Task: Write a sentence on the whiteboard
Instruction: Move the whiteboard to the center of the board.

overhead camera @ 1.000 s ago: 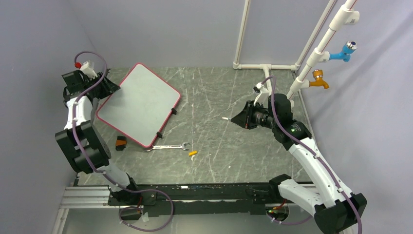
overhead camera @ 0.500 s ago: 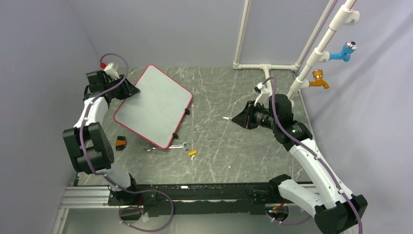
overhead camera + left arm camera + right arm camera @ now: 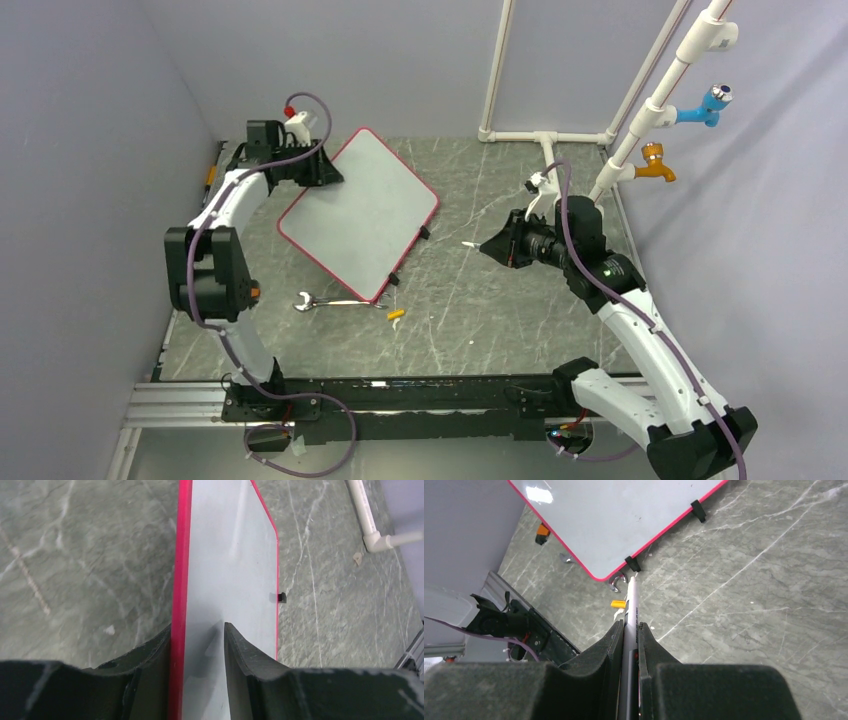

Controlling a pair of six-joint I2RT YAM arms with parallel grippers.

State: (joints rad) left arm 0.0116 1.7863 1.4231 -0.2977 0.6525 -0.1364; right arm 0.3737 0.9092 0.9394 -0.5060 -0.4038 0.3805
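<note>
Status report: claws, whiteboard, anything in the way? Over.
Left claw shut on whiteboard edge. Right claw shut on marker, tip apart from board. Wrench and small orange piece lie by board's near corner.

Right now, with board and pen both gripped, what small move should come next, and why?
Probably the left gripper should bring the whiteboard a little toward the marker: it is shut on the board's edge, while the right gripper holds the marker with its tip over bare table, short of the board.
</note>
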